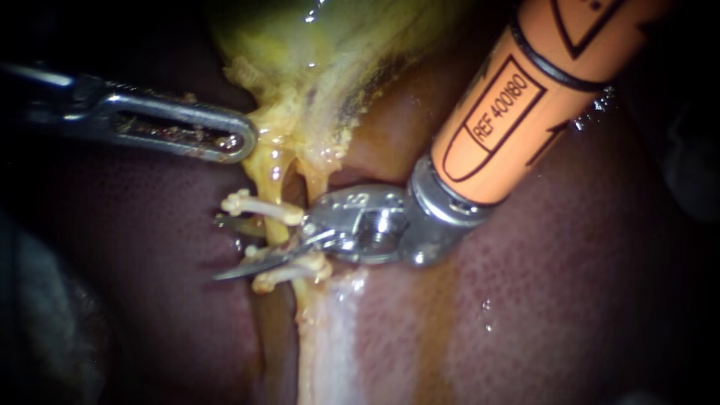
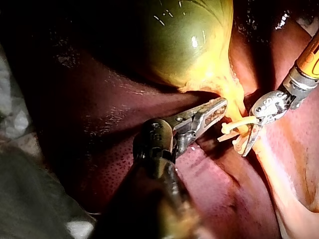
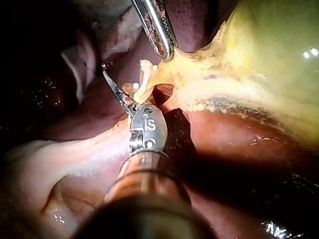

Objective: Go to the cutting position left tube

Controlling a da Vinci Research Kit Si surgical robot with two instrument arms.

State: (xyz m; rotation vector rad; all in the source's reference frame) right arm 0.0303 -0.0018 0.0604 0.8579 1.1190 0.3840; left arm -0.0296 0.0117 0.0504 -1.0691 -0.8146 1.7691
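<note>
The yellow-green gallbladder (image 1: 322, 45) narrows into two yellow tubes over the dark red liver (image 1: 562, 285). The left tube (image 1: 274, 176) carries two cream clips, an upper clip (image 1: 259, 205) and a lower clip (image 1: 289, 271). My right instrument (image 1: 221, 249), on an orange shaft, ends in thin blades that stand open. One blade lies on each side of the left tube, between the two clips. My left instrument (image 1: 238, 142) is shut on yellow tissue at the gallbladder's neck, just above the clips. The right tube (image 1: 313, 180) runs behind the right instrument's metal wrist.
A pale glistening strip of tissue (image 1: 330, 337) runs down from the tubes across the liver. In the left wrist view the gallbladder (image 2: 194, 40) bulges beyond the left instrument's jaws, and pale cloth (image 2: 15, 114) lies off to the side of the liver.
</note>
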